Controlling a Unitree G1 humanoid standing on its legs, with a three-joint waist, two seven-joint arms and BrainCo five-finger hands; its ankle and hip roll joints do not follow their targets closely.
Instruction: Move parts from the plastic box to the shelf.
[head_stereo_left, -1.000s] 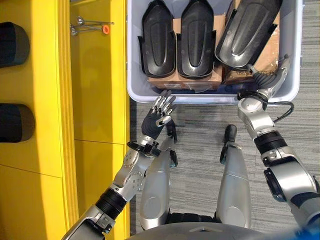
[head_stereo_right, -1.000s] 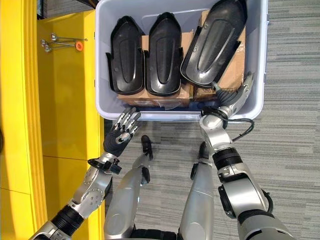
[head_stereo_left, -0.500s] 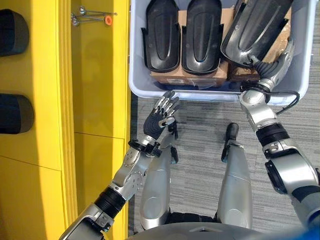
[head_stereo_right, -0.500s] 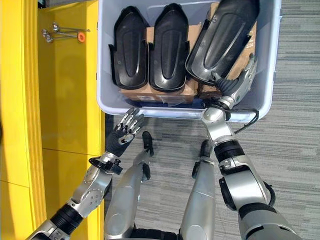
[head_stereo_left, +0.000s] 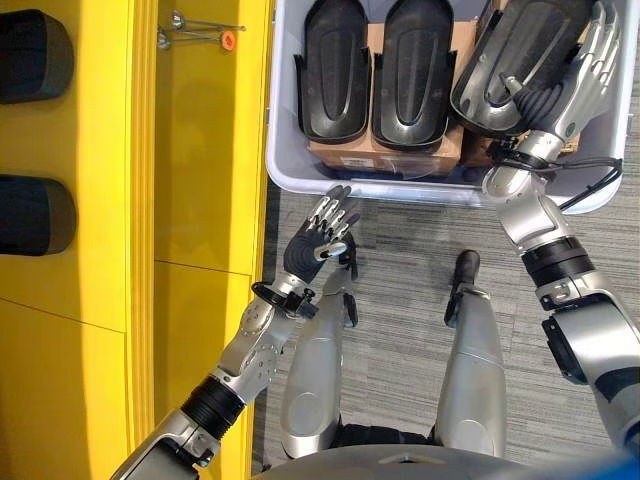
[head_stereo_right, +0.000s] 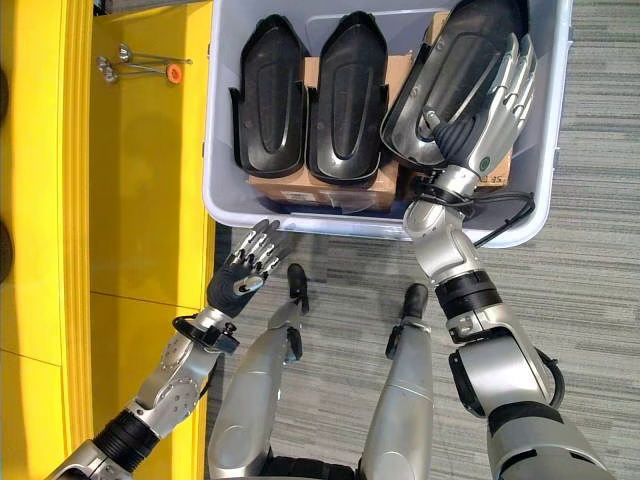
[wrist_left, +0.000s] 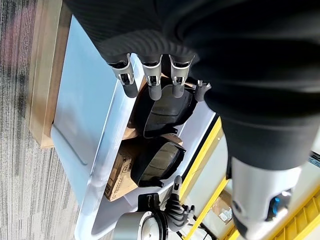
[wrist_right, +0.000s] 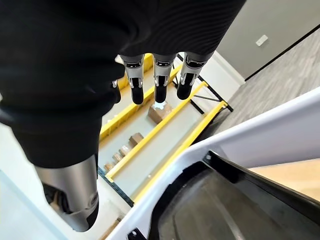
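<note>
Step in hand: the first pick; the right hand (head_stereo_right: 488, 105) is reaching into the plastic box (head_stereo_right: 225, 170) for a part, and nothing is lifted yet.
Right hand: fingers straight and spread, laid over the tilted black part (head_stereo_right: 450, 75); it grasps nothing, and I cannot tell if the fingers touch the part.
Left hand (head_stereo_left: 318, 235): open, fingers relaxed and empty, just outside the near wall of the box.
Task's thing: the tilted part lies directly under the right hand, leaning on a cardboard carton (head_stereo_left: 425, 155); two more black parts (head_stereo_left: 380, 70) stand side by side further toward the left hand.
Shelf (head_stereo_left: 195, 160): the yellow one, beyond the left hand, well apart from the right.
Next move: probably to curl the fingers round the edge of the part, then lift it clear of the box wall.
</note>
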